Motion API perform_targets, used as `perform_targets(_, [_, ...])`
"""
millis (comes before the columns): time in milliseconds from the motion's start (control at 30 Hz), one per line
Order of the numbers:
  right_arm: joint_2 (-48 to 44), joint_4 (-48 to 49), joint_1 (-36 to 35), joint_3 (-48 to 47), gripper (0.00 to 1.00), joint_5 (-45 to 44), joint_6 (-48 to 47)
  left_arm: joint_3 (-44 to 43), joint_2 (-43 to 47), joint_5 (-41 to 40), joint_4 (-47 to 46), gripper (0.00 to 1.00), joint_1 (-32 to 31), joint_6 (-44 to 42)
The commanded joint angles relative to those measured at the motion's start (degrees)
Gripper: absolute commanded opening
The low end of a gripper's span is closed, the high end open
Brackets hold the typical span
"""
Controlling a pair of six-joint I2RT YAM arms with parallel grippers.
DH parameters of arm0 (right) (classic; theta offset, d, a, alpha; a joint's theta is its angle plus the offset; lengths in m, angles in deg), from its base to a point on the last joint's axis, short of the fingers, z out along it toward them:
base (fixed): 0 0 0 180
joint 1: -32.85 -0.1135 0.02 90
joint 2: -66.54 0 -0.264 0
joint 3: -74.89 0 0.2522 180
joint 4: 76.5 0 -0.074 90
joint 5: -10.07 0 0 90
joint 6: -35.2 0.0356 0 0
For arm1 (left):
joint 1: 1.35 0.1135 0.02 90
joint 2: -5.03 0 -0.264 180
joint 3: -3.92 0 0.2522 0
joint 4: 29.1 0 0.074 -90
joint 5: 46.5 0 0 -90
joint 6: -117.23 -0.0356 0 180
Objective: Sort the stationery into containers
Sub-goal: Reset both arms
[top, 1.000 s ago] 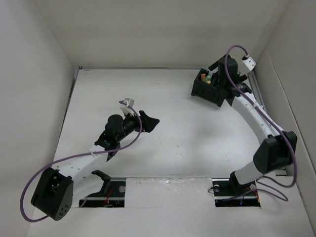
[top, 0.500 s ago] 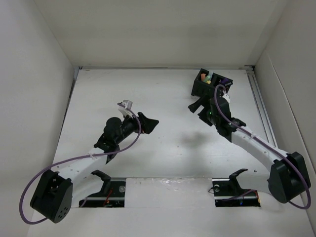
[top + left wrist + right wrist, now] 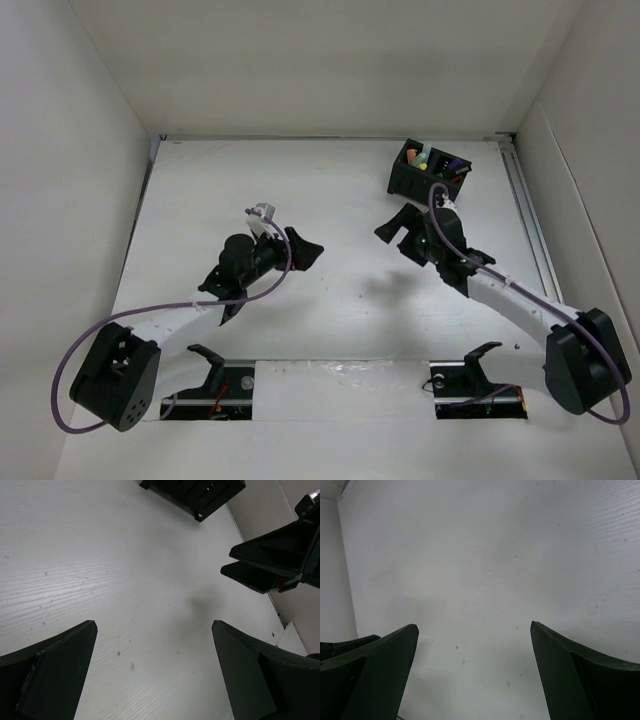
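The black organiser box (image 3: 428, 172) stands at the far right of the table with several coloured markers (image 3: 424, 158) standing in it; green, orange and purple tips show. A corner of the box also shows in the left wrist view (image 3: 197, 492). My left gripper (image 3: 305, 247) is open and empty over the bare middle of the table. My right gripper (image 3: 395, 222) is open and empty, a little in front and left of the box; its fingers also show in the left wrist view (image 3: 265, 562). No loose marker shows on the table.
White walls stand around the table on the left, back and right. A metal rail (image 3: 530, 225) runs along the right edge. The two arm bases and their black mounts (image 3: 210, 365) sit at the near edge.
My right arm has pulled back from over the box and swung left and nearer, now facing the table's middle. My left gripper has barely moved.
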Motion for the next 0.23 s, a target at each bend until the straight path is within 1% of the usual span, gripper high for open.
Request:
perform_targets(0, [0.3, 5.0, 0.0, -0.1, 1.0, 1.3, -1.1, -2.0, 1.1, -0.4, -3.0, 0.99, 0.3, -0.1])
perform_targets(67, [0.9, 5.7, -0.6, -0.1, 1.0, 1.3, -1.6, -1.3, 1.9, 0.1, -4.1, 0.99, 0.3, -0.1])
perform_targets(200, [1.9, 5.7, -0.6, -0.1, 1.0, 1.3, -1.6, -0.8, 2.6, -0.6, -3.3, 0.99, 0.3, -0.1])
